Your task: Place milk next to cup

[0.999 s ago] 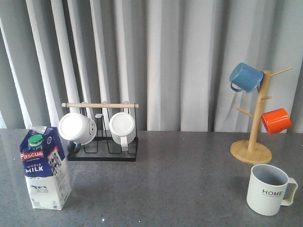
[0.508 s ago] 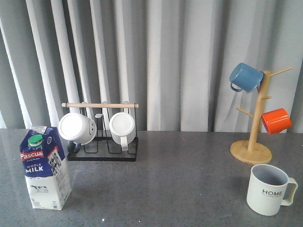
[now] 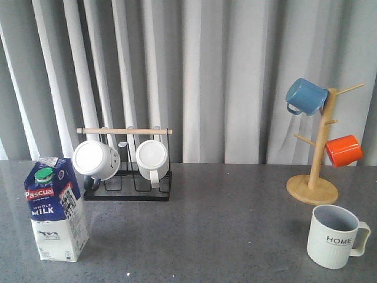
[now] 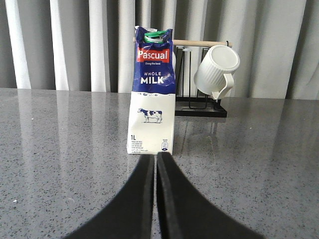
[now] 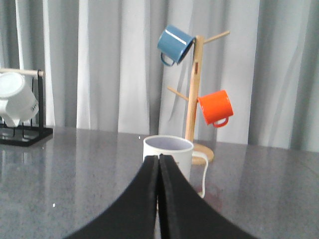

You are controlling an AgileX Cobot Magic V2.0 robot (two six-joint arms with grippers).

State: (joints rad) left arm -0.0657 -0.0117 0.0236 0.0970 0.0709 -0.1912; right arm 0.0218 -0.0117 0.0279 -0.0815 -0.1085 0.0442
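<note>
Standing well apart, milk and cup (mug rack behind).

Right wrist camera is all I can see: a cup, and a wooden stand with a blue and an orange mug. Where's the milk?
Observer: The milk stands upright on the left side of the table, far from the cup.
Operator: Is a gripper holding it?
Observer: No. The left gripper is shut and empty, pointing at the milk.
Operator: Does my cup have words on it?
Observer: Yes, "HOME" on its side.
</note>
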